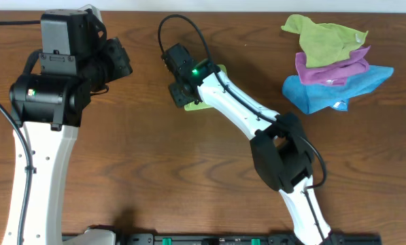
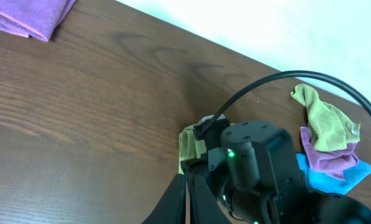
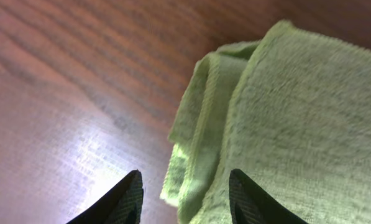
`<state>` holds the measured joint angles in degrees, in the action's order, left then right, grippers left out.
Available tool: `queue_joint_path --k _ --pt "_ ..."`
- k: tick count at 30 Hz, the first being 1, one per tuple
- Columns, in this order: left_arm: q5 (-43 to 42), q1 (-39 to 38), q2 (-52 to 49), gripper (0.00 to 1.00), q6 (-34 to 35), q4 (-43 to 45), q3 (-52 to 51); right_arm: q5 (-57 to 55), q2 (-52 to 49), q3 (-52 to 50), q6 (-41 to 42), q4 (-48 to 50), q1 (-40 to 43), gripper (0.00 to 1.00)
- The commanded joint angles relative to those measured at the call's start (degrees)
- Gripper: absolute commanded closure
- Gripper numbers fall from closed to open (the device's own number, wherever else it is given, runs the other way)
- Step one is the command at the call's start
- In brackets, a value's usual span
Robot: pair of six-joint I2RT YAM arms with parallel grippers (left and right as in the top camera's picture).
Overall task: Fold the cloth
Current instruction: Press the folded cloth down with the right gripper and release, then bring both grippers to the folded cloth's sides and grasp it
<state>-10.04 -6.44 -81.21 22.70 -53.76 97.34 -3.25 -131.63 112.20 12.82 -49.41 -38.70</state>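
The lime-green cloth [image 1: 198, 106] lies folded small on the table near the middle, mostly hidden under my right wrist. It also shows in the left wrist view [image 2: 188, 144]. In the right wrist view its layered folded edge [image 3: 284, 124] fills the right side. My right gripper [image 1: 182, 95] is open just above it, and its fingers [image 3: 185, 177] straddle the cloth's left edge without closing on it. My left gripper [image 1: 121, 60] hangs at the left, away from the cloth, with its fingers [image 2: 186, 190] shut and empty.
A pile at the back right holds an olive-green cloth [image 1: 322, 37], a purple cloth [image 1: 332, 68] and a blue cloth [image 1: 325, 92]. Another purple cloth [image 2: 30, 15] lies at the far left in the left wrist view.
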Motion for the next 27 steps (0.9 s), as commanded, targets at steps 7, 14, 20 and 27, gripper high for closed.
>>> queue_joint_path --k 7,14,20,27 --pt "4.07 2.84 0.61 0.94 2.25 1.16 0.31 -3.48 0.15 14.84 -0.48 -11.47 3.63 0.79" --pt "-0.98 5.05 -5.53 0.79 2.23 3.28 -4.92 -3.37 0.15 15.32 -0.68 -15.15 10.38 0.98" --pt "-10.29 4.50 -14.69 0.51 4.92 13.40 -11.85 -3.37 0.15 11.67 -0.70 -12.52 15.10 0.98" --pt "-22.49 4.15 -27.04 0.20 9.60 22.93 -12.13 -0.68 0.13 4.22 -0.70 -6.40 19.06 0.98"
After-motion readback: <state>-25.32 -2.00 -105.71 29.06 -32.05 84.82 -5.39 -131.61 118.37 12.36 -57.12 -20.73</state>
